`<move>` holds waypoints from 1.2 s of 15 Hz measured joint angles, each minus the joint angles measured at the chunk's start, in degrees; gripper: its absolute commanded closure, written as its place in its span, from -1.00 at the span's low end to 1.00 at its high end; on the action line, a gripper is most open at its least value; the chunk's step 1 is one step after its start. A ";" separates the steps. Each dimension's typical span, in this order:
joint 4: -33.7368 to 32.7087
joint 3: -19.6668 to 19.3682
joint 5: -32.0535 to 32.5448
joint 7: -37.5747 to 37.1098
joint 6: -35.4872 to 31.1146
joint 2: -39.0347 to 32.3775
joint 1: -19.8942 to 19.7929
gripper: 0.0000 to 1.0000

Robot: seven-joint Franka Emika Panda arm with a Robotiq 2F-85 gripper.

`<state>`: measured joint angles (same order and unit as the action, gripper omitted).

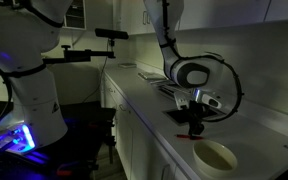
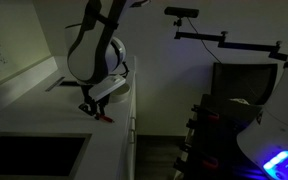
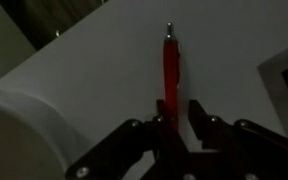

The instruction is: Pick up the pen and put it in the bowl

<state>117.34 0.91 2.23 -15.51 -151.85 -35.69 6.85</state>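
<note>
The red pen [image 3: 169, 70] lies straight on the pale counter, its middle between my gripper's fingers [image 3: 176, 112]. The fingers are drawn in close on it, with a thin sliver of counter showing by the right finger. In both exterior views the gripper [image 1: 194, 122] [image 2: 92, 108] is down at the counter with the pen [image 2: 104, 117] showing red under it. The off-white bowl [image 1: 214, 156] stands on the counter near the gripper, toward the camera, and nothing shows inside it. Its rim fills the wrist view's lower left [image 3: 14, 130].
A dark flat tray [image 1: 178, 115] lies on the counter just beside the gripper; its corner shows at the right of the wrist view [image 3: 286, 80]. A dark sink [image 2: 34, 155] is set into the counter. The counter's front edge [image 2: 132, 130] drops off beside the gripper. The room is dim.
</note>
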 measured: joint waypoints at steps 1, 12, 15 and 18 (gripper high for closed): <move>-0.20 -0.09 -0.05 0.00 0.16 -0.21 0.00 0.52; -1.29 -0.41 0.04 1.76 0.56 1.27 0.41 0.93; -1.29 -1.64 0.04 1.76 0.43 3.41 0.30 0.93; -1.19 -2.70 -0.07 1.76 0.44 5.06 -0.81 0.93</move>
<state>116.15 -1.79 2.16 -13.74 -151.41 -30.63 6.04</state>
